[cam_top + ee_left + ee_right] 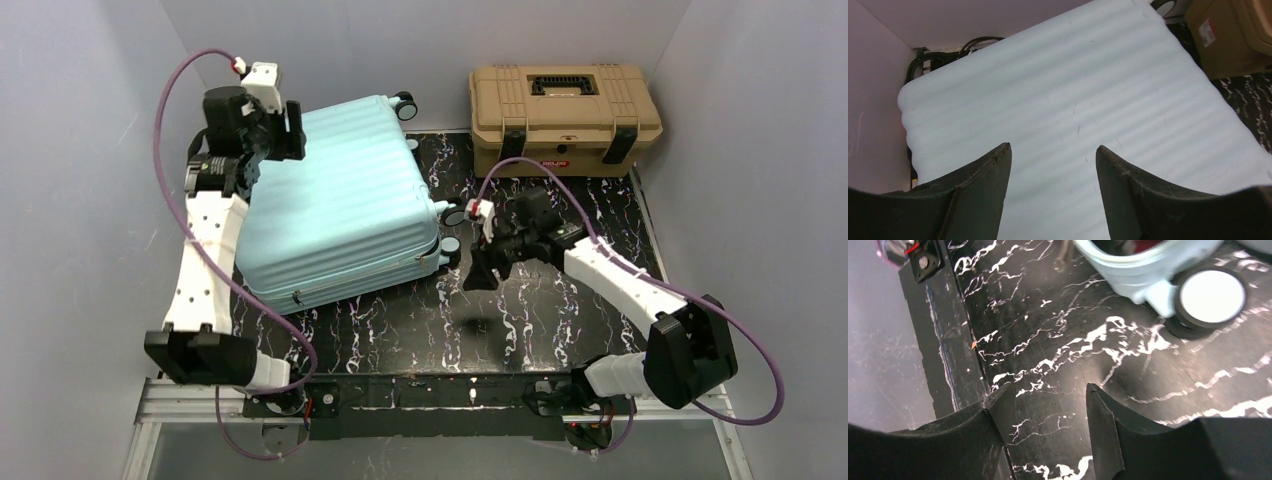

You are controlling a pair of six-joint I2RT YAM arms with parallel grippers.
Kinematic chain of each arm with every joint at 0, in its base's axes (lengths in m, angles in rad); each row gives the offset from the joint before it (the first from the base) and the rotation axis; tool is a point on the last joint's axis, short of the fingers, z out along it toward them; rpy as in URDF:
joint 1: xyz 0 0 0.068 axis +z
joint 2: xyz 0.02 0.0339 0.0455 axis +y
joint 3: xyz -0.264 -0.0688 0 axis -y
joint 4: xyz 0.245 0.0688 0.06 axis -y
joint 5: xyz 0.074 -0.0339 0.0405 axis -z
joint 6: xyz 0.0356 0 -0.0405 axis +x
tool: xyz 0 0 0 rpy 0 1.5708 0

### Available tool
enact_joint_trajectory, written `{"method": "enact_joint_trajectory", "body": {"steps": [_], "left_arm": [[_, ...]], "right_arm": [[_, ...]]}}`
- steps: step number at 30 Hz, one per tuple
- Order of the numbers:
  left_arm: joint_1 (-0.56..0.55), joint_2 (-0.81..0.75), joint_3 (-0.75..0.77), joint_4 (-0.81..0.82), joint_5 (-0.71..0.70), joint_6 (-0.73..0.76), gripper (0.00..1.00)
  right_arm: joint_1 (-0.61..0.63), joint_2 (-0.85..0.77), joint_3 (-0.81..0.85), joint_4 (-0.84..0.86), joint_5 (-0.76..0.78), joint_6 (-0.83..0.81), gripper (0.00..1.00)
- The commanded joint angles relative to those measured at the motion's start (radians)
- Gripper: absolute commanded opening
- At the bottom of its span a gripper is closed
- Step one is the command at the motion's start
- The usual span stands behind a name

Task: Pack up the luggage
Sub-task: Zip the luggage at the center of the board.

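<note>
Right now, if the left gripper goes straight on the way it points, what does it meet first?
Most likely the suitcase: its ribbed shell fills the wrist view beyond the open left gripper, with nothing in between. How near it is I cannot tell.

The suitcase (340, 205) is pale mint-blue, with soft ribbed stripes along its shell. Its wheel (1212, 295) is black with a white centre. The table (520, 320) is black with thin white veins, like marble. The toolbox (565, 110) is tan with black latches. The cables (158, 120) are purple, and the arms (205, 260) are white and black.
</note>
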Motion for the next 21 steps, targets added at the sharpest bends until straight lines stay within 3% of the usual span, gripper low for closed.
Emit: {"method": "enact_joint_trajectory", "body": {"steps": [1,4,7,9,16,21], "left_arm": [[-0.035,0.089,0.118,-0.03,-0.282,0.024,0.6],[0.01,0.118,0.149,-0.02,-0.436,0.015,0.57],[0.117,0.145,0.193,-0.073,-0.435,-0.045,0.56],[0.178,0.16,0.213,-0.092,-0.413,-0.047,0.56],[0.341,0.246,0.274,-0.155,-0.349,-0.047,0.55],[0.369,0.294,0.24,-0.147,-0.346,-0.048,0.55]], "right_arm": [[0.067,-0.015,-0.068,0.313,-0.021,0.04,0.62],[0.068,0.022,-0.072,0.381,0.025,0.052,0.59],[0.056,0.0,-0.055,0.363,0.069,-0.003,0.58],[0.056,-0.048,-0.046,0.325,0.114,-0.098,0.64],[0.056,0.035,0.32,-0.126,0.275,-0.62,0.92],[0.07,0.213,0.601,-0.341,0.24,-0.824,0.94]]}}
